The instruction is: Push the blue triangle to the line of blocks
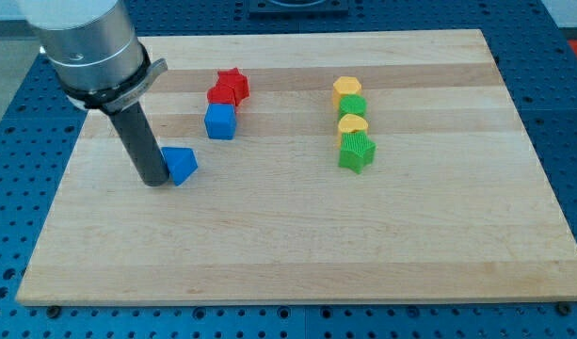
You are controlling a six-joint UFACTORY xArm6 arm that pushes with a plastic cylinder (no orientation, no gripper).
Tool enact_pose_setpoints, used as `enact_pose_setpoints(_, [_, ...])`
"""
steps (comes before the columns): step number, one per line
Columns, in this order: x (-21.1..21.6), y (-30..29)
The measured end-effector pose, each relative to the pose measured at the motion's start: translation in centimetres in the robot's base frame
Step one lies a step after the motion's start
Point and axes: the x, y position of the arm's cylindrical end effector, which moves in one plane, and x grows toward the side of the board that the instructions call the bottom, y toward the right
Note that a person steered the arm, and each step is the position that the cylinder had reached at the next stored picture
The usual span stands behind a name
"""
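The blue triangle lies on the wooden board at the view's left. My tip rests on the board right against the triangle's left side. The line of blocks stands right of centre, running top to bottom: a yellow block, a green block, a yellow block and a green star. The triangle is well to the left of this line.
A blue cube stands up and right of the triangle. A red block and a red star sit just above the cube. The board's left edge is close to my tip.
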Motion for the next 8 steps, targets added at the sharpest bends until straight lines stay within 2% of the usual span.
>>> enact_pose_setpoints(6, [-0.2,5.5])
enact_pose_setpoints(8, [-0.9,5.8])
